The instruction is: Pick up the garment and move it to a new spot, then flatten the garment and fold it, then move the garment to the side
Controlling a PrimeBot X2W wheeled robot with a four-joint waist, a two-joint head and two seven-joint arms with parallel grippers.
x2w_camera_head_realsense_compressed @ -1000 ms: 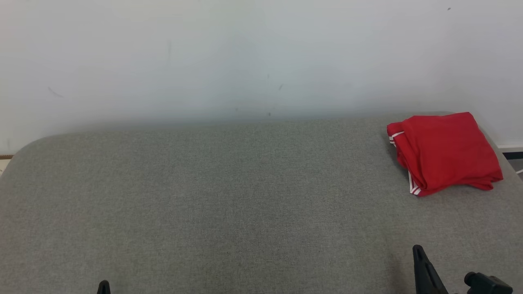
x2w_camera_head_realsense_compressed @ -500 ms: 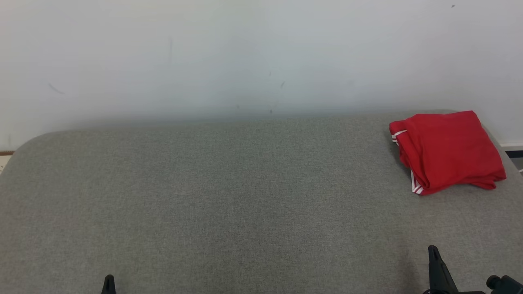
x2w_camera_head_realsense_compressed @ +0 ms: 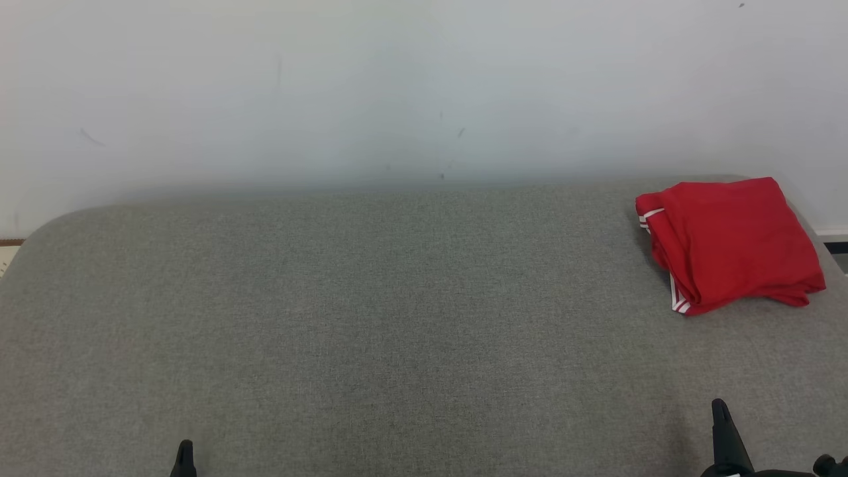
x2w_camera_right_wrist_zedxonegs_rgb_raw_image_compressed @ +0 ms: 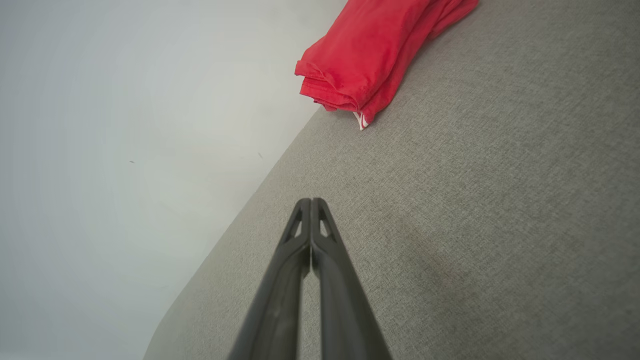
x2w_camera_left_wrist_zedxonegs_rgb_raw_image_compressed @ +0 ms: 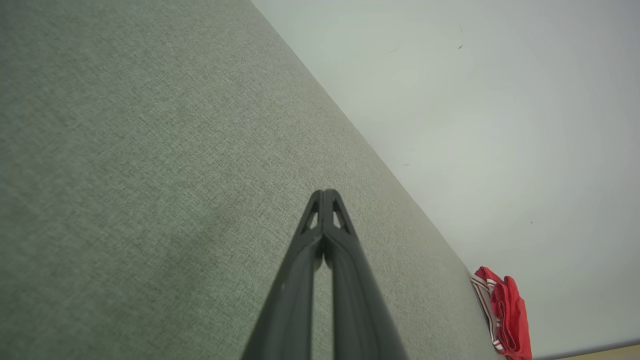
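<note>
A red garment [x2w_camera_head_realsense_compressed: 729, 242] with white stripes lies folded in a compact stack at the far right corner of the grey upholstered surface [x2w_camera_head_realsense_compressed: 371, 318]. The same red garment [x2w_camera_right_wrist_zedxonegs_rgb_raw_image_compressed: 380, 55] appears ahead of my right gripper [x2w_camera_right_wrist_zedxonegs_rgb_raw_image_compressed: 311, 201], whose fingertips touch each other with nothing between them. In the head view the right gripper [x2w_camera_head_realsense_compressed: 722, 414] pokes up at the bottom right, well short of the garment. My left gripper [x2w_camera_left_wrist_zedxonegs_rgb_raw_image_compressed: 325, 192] is shut and empty over bare fabric, with the garment [x2w_camera_left_wrist_zedxonegs_rgb_raw_image_compressed: 507, 315] far off; the left gripper's tip [x2w_camera_head_realsense_compressed: 185, 450] shows at the lower left.
A pale wall [x2w_camera_head_realsense_compressed: 397, 93] rises right behind the grey surface. The surface has rounded corners, and a strip of floor with a dark skirting [x2w_camera_head_realsense_compressed: 835, 248] shows past its right edge.
The whole head picture has drifted a little right and up, so the camera moved. Both gripper tips sit slightly further right in view. The garment lies as before.
</note>
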